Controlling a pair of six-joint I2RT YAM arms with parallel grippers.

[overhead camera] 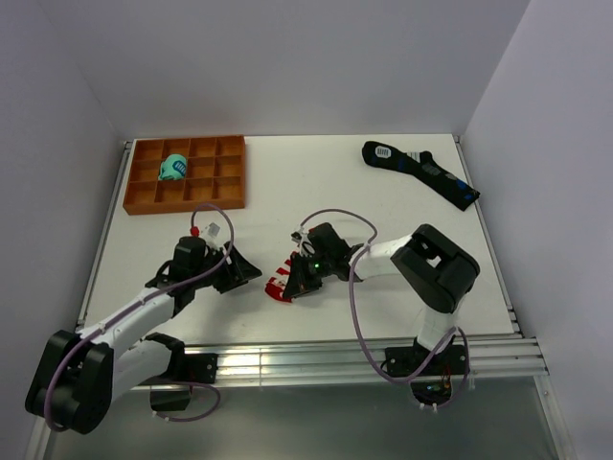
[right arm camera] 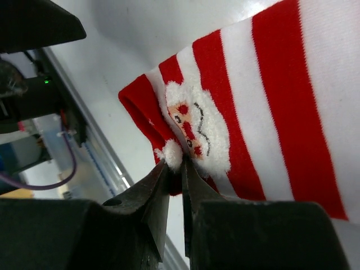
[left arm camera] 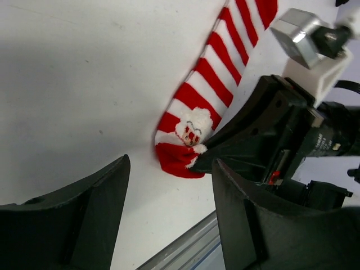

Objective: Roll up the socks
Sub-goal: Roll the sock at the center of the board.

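The striped socks [overhead camera: 280, 285] lie just below centre of the top view, near the front edge of the table [overhead camera: 335, 182]; judge them light, limp fabric that will fold and sag rather than slide, best taken at the red end beside the fuzzy white patch. Your right gripper [right arm camera: 175, 169] is nearly closed, pinching that very edge. Your left gripper [left arm camera: 169, 188], just left of them, stands apart and holds nothing. Orange tray [overhead camera: 184, 172] upper left, black sock [overhead camera: 421, 172] upper right
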